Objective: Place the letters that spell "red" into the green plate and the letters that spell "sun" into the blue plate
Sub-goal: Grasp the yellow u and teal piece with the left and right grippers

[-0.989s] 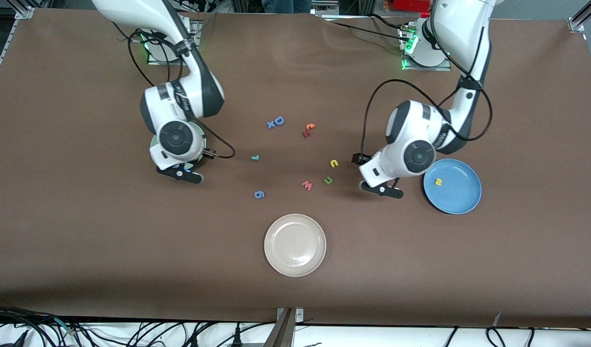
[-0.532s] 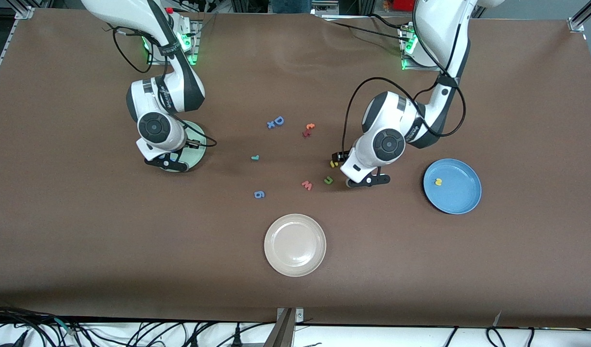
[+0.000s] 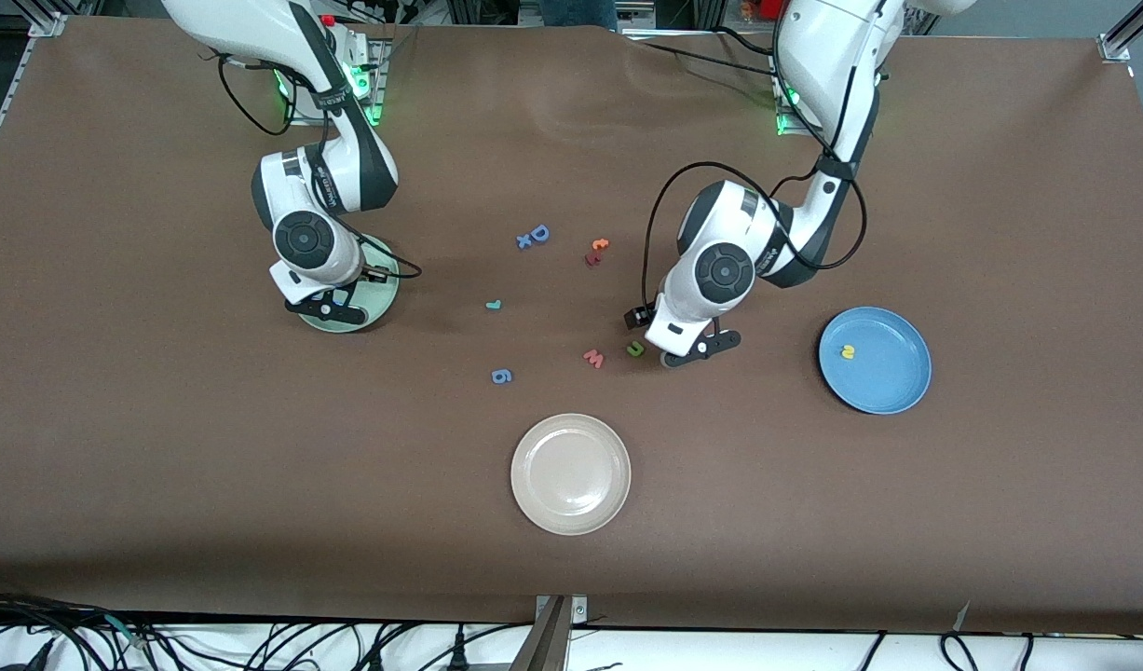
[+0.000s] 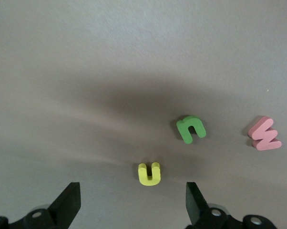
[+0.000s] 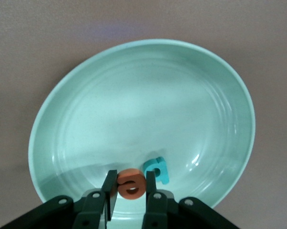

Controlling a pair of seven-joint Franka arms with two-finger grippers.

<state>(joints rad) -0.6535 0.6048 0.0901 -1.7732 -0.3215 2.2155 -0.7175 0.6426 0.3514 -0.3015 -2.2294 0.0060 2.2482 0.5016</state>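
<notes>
My right gripper [image 5: 131, 187] is shut on the orange "e" [image 5: 132, 182] and holds it low over the green plate [image 5: 86, 119], right beside the teal "d" [image 5: 158, 170] lying in that plate. My left gripper [image 4: 132, 205] is open above the table, with the yellow "u" [image 4: 149, 173] lying between and just ahead of its fingers [image 4: 70, 201]. The green "n" [image 4: 191, 129] lies close by. The teal "r" [image 3: 493, 304] rests mid-table. The blue plate [image 3: 892, 387] holds the yellow "s" [image 3: 848, 351]. In the front view the left hand hides the "u".
A pink "w" [image 3: 593, 358] lies beside the "n" [image 3: 635, 349]. A blue "g" [image 3: 501, 376], a blue "D" [image 3: 535, 235] and a red-orange pair [image 3: 596, 252] are scattered mid-table. A beige-white plate [image 3: 570, 473] sits nearer the front camera.
My left arm swung away from the blue plate to the letters mid-table and now hangs over the "u". My right arm shifted and settled over the green plate, still holding the "e".
</notes>
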